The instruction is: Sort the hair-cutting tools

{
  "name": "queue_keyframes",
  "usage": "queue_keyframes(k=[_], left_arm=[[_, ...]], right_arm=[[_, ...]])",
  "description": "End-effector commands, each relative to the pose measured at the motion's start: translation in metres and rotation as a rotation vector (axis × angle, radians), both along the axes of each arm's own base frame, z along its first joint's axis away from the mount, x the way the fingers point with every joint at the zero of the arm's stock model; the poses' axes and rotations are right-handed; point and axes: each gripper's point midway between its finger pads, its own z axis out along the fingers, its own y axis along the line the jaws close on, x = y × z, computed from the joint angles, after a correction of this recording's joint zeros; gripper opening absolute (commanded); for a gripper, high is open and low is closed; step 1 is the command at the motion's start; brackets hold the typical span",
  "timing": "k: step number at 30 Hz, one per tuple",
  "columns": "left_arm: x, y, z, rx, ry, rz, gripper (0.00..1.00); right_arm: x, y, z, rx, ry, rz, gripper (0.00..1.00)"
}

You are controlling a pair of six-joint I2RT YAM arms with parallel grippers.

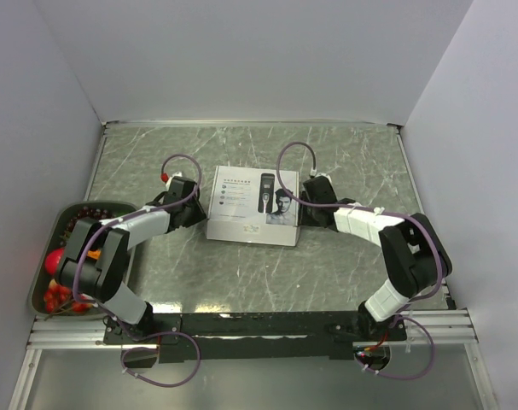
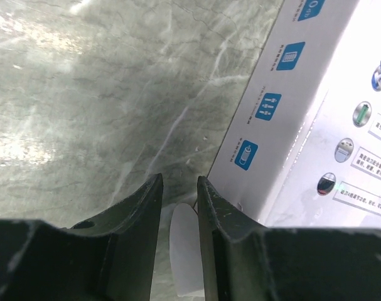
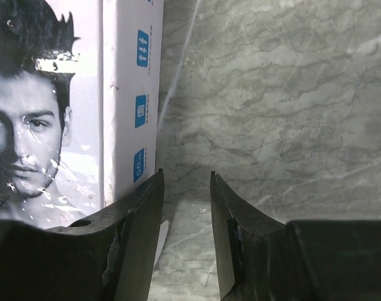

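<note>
My left gripper (image 2: 179, 179) and right gripper (image 3: 186, 174) flank the white box (image 1: 237, 224), jaws apart. Risk: uneven pressure could skew or slide it.

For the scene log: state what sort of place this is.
Probably a lab robot test cell: plain white walls enclose a marble-look tabletop, the left arm and right arm mount on a metal rail, and a white box and fruit tray sit as props.
</note>
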Motion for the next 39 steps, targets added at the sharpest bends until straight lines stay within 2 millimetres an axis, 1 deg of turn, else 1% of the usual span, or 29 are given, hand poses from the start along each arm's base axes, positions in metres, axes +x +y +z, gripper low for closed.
queue_keyframes(k=[1, 5, 12, 16, 21, 22, 26, 31, 39], left_arm=[[0.001, -0.012, 0.005, -0.050, -0.027, -0.053, 0.35], [-0.007, -0.015, 0.004, -0.073, -0.021, -0.068, 0.34], [-0.021, -0.015, 0.004, -0.099, -0.015, -0.079, 0.34], [-0.026, -0.015, 0.006, -0.106, -0.014, -0.090, 0.34], [-0.033, -0.021, 0.007, -0.145, -0.012, -0.110, 0.34], [-0.033, -0.022, 0.008, -0.148, -0.012, -0.112, 0.34], [-0.037, -0.027, 0.010, -0.181, -0.005, -0.132, 0.34], [-0.042, -0.034, 0.017, -0.221, -0.011, -0.160, 0.33], [-0.053, -0.038, 0.032, -0.273, -0.031, -0.181, 0.34]], right_arm=[[0.003, 0.005, 0.005, 0.051, -0.015, 0.013, 0.44], [-0.007, 0.005, -0.001, 0.060, 0.022, 0.012, 0.43], [-0.018, 0.003, -0.004, 0.077, 0.042, 0.015, 0.43], [-0.021, 0.007, 0.001, 0.103, 0.034, 0.024, 0.43], [-0.024, 0.006, 0.003, 0.105, 0.027, 0.032, 0.43], [-0.026, 0.010, 0.004, 0.123, 0.034, 0.047, 0.43], [-0.029, 0.013, 0.008, 0.140, 0.034, 0.062, 0.43], [-0.035, 0.017, 0.009, 0.161, 0.048, 0.087, 0.43], [-0.048, 0.023, 0.012, 0.209, 0.074, 0.117, 0.43]])
